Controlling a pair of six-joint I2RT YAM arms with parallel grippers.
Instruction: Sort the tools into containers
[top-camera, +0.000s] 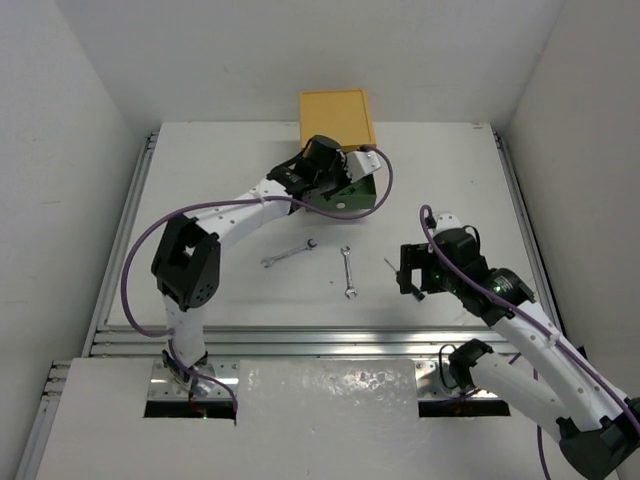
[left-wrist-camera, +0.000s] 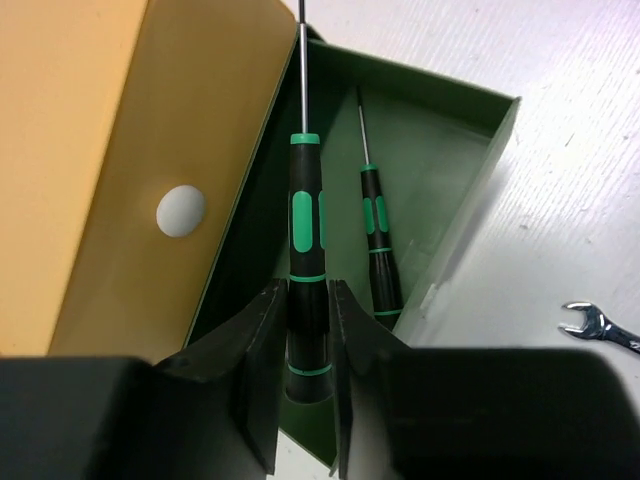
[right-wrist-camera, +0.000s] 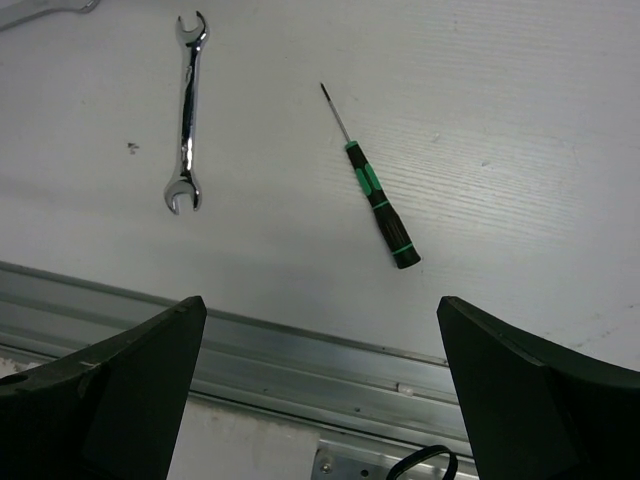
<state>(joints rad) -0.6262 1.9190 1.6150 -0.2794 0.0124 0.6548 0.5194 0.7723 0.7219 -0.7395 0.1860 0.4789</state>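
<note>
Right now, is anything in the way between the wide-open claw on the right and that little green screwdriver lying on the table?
Nothing visible. The right gripper hangs open near the screwdriver, with only bare table between them. The nearest wrench lies well off to one side.

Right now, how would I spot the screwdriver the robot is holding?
Find the boxy yellow-topped chest at the back, then its open green drawer. Above that drawer, the left gripper pinches a black-handled screwdriver with green bands. Its lookalike lies loose inside the drawer; only this one is gripped.
</note>
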